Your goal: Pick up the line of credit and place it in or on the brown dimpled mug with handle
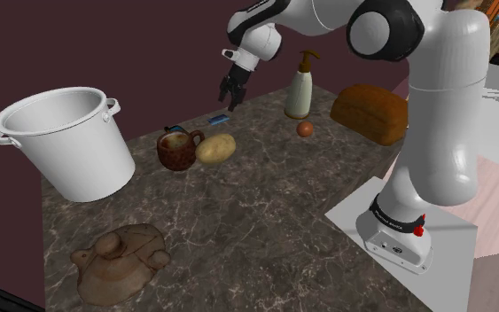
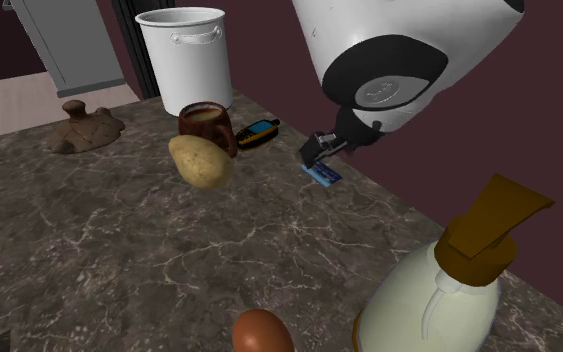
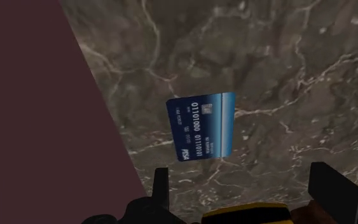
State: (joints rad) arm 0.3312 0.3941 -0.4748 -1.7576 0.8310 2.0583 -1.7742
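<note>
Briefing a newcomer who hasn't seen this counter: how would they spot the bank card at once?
On the dark veined counter, look along the edge by the maroon wall, between the brown mug and the pump bottle, below the open gripper. The card lies flat: the only thin blue rectangle with white digits, unlike the chunky black-and-yellow gadget nearby.

Shoulder view high beside the stand [image 1: 398,235], second exterior view low, close; wrist view downward; shared veined counter [image 1: 265,222].

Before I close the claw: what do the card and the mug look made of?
Card: thin, flat, blue with printed white digits and a sheen at one edge, probably plastic. Mug: brown, dimpled, dull finish, likely ceramic, though the render leaves that open.
</note>
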